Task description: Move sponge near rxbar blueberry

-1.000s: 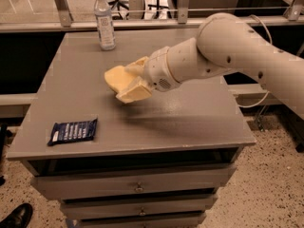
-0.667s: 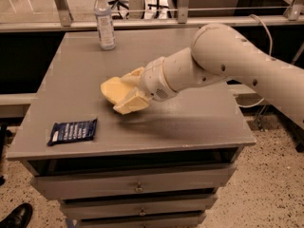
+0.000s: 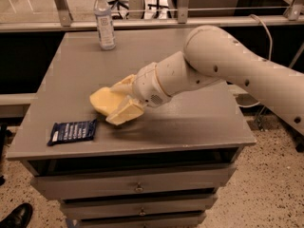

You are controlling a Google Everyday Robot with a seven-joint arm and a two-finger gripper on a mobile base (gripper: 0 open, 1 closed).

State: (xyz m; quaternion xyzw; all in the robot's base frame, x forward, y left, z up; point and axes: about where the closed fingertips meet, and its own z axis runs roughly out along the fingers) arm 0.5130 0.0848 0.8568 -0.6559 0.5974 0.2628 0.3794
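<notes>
The pale yellow sponge (image 3: 102,101) is between my gripper's (image 3: 118,102) two yellowish fingers, just above the grey tabletop (image 3: 190,122) at its left-middle. The gripper is opening around the sponge. The rxbar blueberry (image 3: 72,131), a flat dark navy wrapper with white lettering, lies flat near the front left edge of the table, a short way below and left of the sponge. The sponge and the bar are apart. My white arm (image 3: 223,65) reaches in from the right.
A clear plastic water bottle (image 3: 104,20) stands upright at the back left of the table. Drawers (image 3: 137,188) sit under the top. A cable hangs at the right. A black shoe (image 3: 16,216) shows on the floor at the bottom left.
My gripper has carried the sponge left and toward the front, lower and closer to the blue bar. The bar and the bottle have not moved.
</notes>
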